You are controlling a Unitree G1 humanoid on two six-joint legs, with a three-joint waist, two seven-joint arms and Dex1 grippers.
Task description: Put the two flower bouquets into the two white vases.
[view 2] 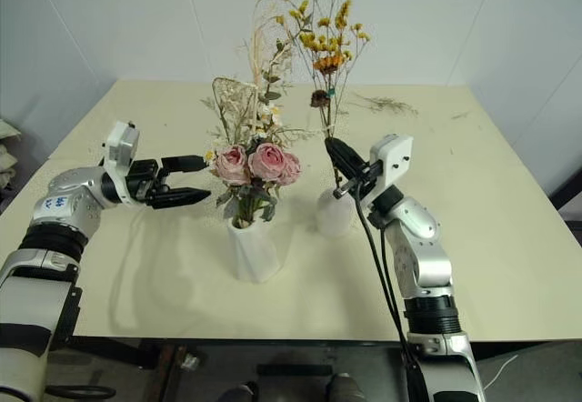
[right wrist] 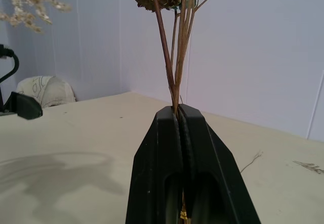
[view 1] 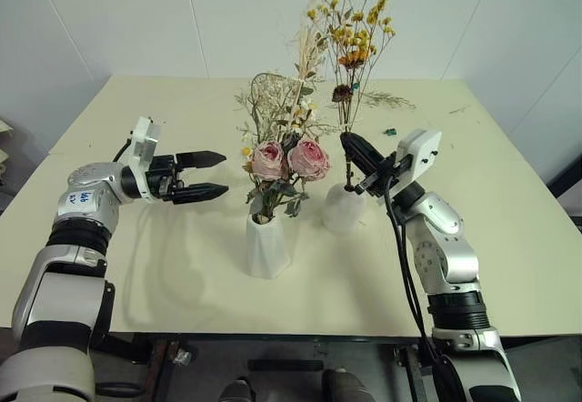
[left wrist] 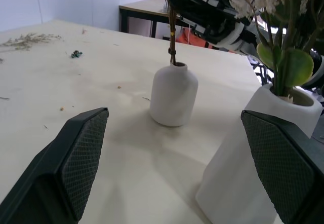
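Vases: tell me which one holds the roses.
The taller faceted vase, with the pink rose bouquet standing in it. The shorter round vase holds only the thin yellow sprig.

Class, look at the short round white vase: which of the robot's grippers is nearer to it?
Right. The right gripper is shut on the yellow sprig just above the round vase. The left gripper hangs open to the left of the tall vase.

Rose bouquet (view 1: pixel 284 158): upright in faceted vase (view 1: pixel 266 246), beside left hand (view 1: pixel 211 175). Yellow sprig (view 1: pixel 353 38): stems in round vase (view 1: pixel 344 207), pinched by right hand (view 1: pixel 347 140).
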